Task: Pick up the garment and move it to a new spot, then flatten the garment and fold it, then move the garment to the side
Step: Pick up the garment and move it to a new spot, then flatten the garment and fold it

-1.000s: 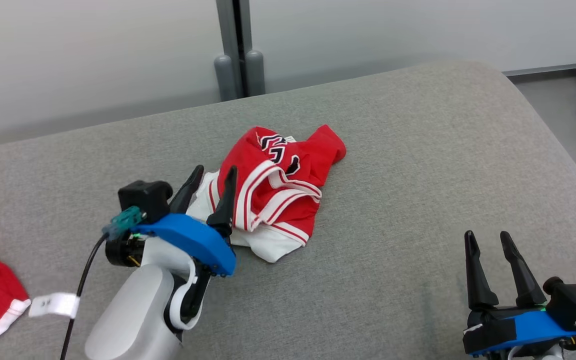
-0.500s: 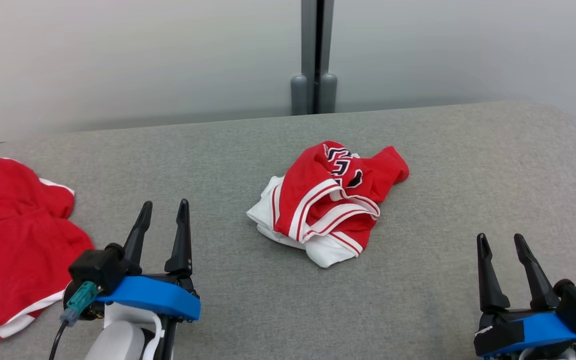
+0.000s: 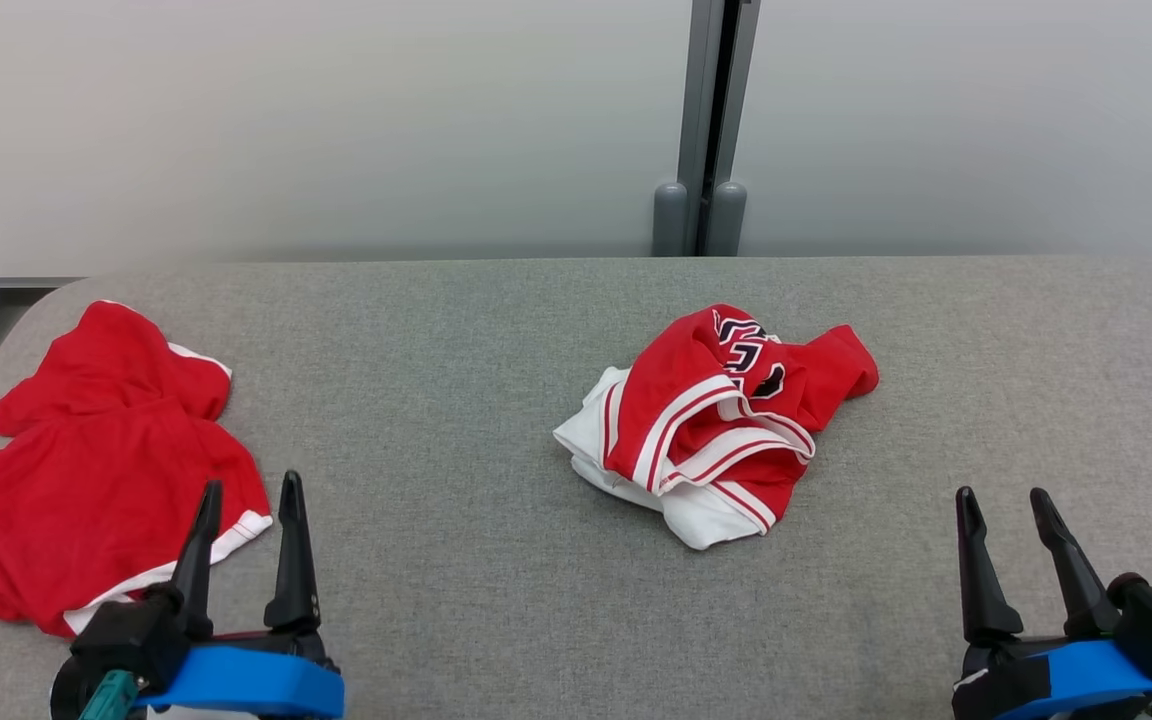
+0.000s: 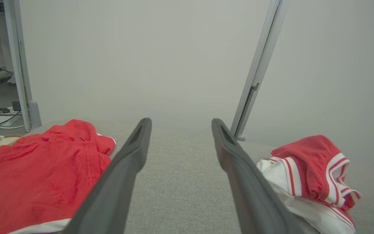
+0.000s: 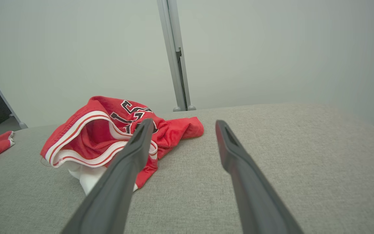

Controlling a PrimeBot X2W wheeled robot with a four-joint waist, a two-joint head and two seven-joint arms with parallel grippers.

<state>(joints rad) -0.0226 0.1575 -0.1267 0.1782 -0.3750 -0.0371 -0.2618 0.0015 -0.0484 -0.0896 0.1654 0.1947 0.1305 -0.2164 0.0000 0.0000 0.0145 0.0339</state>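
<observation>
The garment (image 3: 716,425) is a crumpled red-and-white mesh jersey, bunched in a heap on the grey padded surface (image 3: 496,600). It sits ahead of the right gripper (image 3: 1001,497) and off to its inner side, well apart from it. From the left gripper (image 3: 248,488) it's ahead and far over to the right.

Expect it light, soft and floppy, w/ no stiffness at all. It'll drape and trail when you lift, and mesh shouldn't slip much btwn the fingers.

Best bite imo is the striped trim band on the side facing the right gripper, or the white layer poking out at the near edge. The seam is thicker there, so you're less likely to pinch one thin ply. Go in low and catch both layers if poss. Collar or armhole? Can't say for sure through the folds, prob an armhole band.

Both grippers have jaws wide apart w/ nothing held, tips pointing fwd over the surface.

Further out, the other red cloth (image 3: 106,450) lies spread just ahead-left of the left gripper, its white hem close to the tips, so don't snag it. Beyond the jersey there's a pale wall w/ a grey post (image 3: 706,120).
</observation>
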